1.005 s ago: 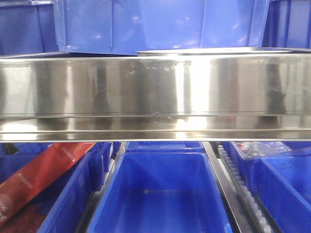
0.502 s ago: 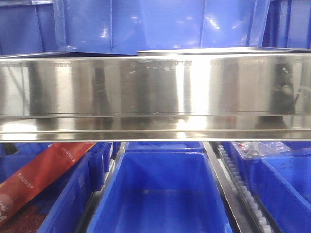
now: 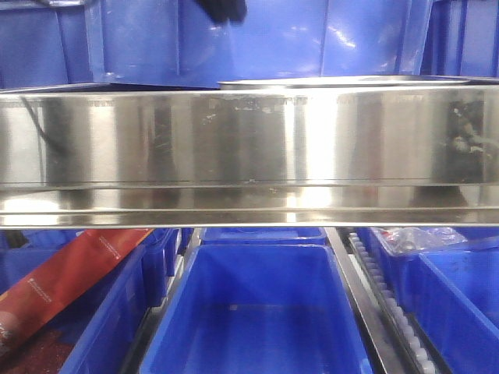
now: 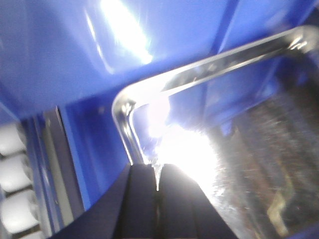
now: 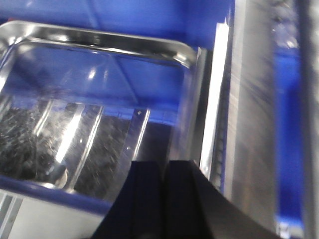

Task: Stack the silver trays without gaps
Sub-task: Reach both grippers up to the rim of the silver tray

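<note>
From the front, the long steel band (image 3: 249, 140) is hiding the silver tray (image 3: 343, 80) except its rim, with blue bins (image 3: 257, 312) around. The wrist views are showing its basin. The left hand (image 4: 157, 184) is nearly closed above the rim. The right hand (image 5: 164, 184) is nearly closed at the rim, grip unclear.

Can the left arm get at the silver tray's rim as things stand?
Probably yes. The left gripper sits right at the silver tray's rim, nothing between. Jaws look nearly shut; blur hides whether they touch it.
</note>
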You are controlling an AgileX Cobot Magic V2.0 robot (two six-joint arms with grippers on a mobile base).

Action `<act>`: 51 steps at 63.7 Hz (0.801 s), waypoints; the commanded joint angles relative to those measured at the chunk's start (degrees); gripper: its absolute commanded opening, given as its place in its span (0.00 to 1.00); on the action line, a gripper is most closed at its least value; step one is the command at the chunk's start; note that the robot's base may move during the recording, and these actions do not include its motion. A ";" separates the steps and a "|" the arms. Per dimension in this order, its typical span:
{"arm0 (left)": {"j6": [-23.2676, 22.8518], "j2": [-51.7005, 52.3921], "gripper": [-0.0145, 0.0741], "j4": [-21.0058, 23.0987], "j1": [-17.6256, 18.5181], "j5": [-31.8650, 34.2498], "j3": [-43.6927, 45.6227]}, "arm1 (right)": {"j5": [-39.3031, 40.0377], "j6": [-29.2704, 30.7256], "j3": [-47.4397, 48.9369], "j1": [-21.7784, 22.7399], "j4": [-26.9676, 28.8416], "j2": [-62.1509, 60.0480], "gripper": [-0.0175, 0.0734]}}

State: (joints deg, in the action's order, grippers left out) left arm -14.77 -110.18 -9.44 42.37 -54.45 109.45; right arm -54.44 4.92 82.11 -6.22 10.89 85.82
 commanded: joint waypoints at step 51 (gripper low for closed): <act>-5.11 -5.09 0.61 -0.32 0.18 -0.74 0.79 | 5.64 1.24 1.86 -0.90 0.37 9.06 0.68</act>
State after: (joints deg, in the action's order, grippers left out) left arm -19.44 -115.06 -10.26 42.37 -55.30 109.94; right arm -50.23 6.00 83.37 -7.02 11.47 94.80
